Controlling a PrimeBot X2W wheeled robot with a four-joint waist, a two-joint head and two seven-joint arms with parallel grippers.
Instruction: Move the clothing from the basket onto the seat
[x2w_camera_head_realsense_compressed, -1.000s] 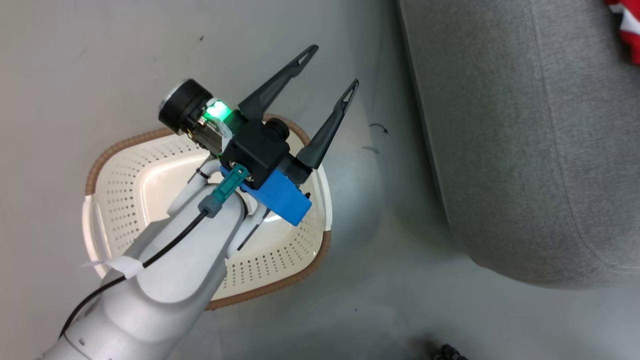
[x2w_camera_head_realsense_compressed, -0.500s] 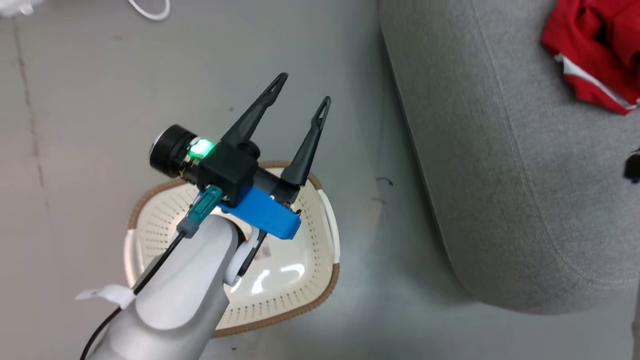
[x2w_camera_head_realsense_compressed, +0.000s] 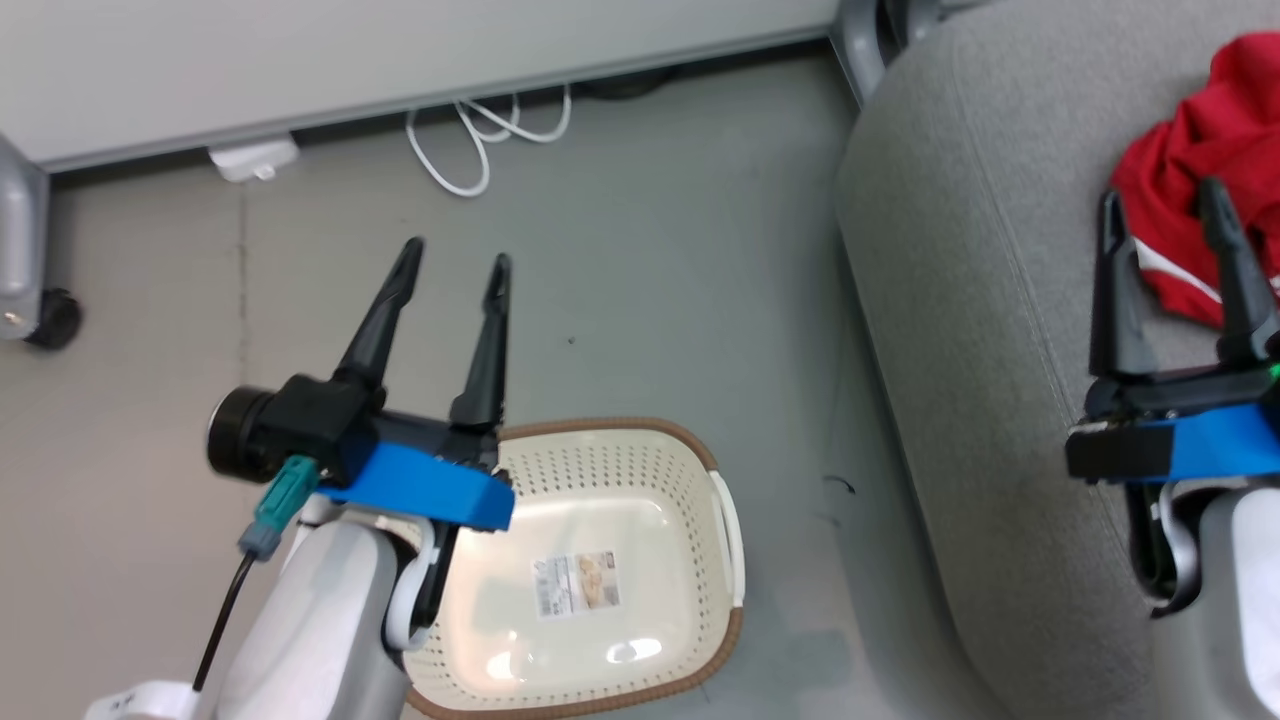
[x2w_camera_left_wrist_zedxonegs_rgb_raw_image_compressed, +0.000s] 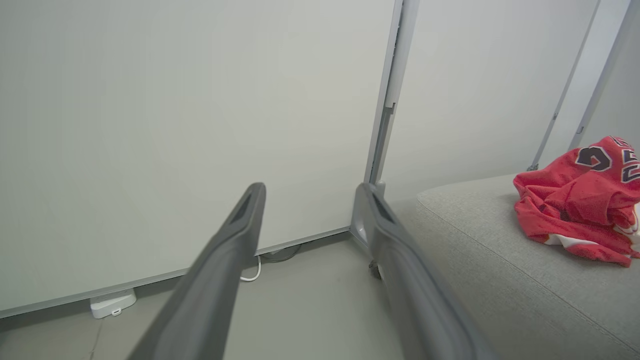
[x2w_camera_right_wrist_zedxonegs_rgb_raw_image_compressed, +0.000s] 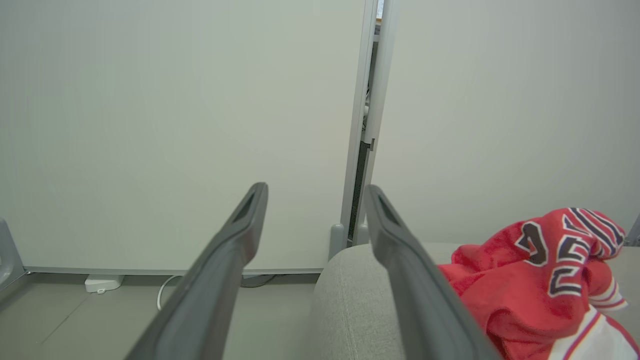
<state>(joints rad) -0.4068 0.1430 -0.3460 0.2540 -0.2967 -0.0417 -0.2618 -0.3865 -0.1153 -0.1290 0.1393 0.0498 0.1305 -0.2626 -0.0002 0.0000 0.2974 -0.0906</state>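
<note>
Red mesh-like cloth, soft and light: the clothing (x2w_camera_head_realsense_compressed: 1225, 120) lies crumpled in a heap on the far right part of the seat (x2w_camera_head_realsense_compressed: 960, 300). It includes a jersey with black-and-white lettering on its upper folds and white stripe trim along its near edge. I judge it would weigh little, sag from any grip and neither slip nor break. A pinch on a raised, bunched fold near the top should hold better than one on a flat hem, though a loose end could trail.

Over the seat, on the near side of the heap, the right hand (x2w_camera_head_realsense_compressed: 1160, 193) hovers with its two fingers spread and nothing between them. In the head view its fingertips overlap the heap's near left edge. In its own wrist view the jersey sits just right of the right finger, not between the two. Whether a fingertip touches cloth cannot be told.

Left of the seat and well apart from the clothing, the left hand (x2w_camera_head_realsense_compressed: 456, 254) hangs over the floor, fingers parted and empty. Its wrist covers the far left corner of the basket (x2w_camera_head_realsense_compressed: 600, 428). The basket stands on the floor, and what shows of its bottom is bare plastic with a paper label. The move looks complete, or close to it.
</note>
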